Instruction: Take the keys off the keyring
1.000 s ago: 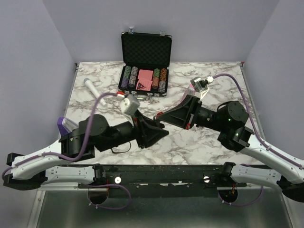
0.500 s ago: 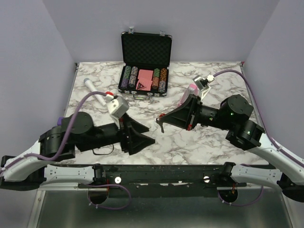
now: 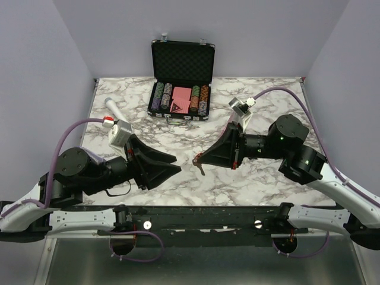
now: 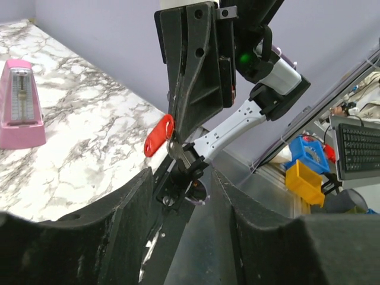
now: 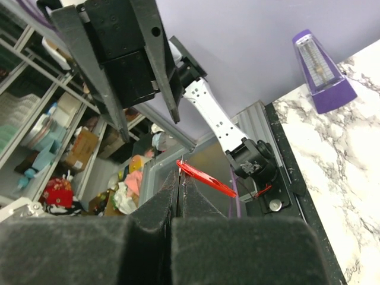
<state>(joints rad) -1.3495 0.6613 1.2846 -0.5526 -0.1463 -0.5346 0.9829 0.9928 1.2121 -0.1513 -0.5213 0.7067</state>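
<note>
My right gripper (image 3: 198, 159) is shut and held above the middle of the table. It pinches the keyring (image 4: 159, 135), a bright red oval tag, at one end; the tag sticks out sideways from the closed fingertips in the right wrist view (image 5: 205, 179). A small silver-grey key (image 4: 176, 149) hangs just below those fingertips. A thin metal sliver shows at the seam of the closed fingers (image 5: 180, 172). My left gripper (image 3: 176, 165) is open and empty, a short way left of the right gripper and facing it. Its two fingers (image 4: 119, 225) frame the bottom of the left wrist view.
An open black case (image 3: 181, 77) with poker chips and pink cards stands at the back centre. A white stick-shaped object (image 3: 117, 113) lies at the back left. A pink metronome (image 4: 21, 104) stands on the marble table (image 3: 267, 95), and a purple metronome (image 5: 320, 71) stands near its left edge.
My left arm has drawn back to the left, away from the right gripper, leaving a gap between them. The right gripper stays shut on the red keyring, shifted slightly.
</note>
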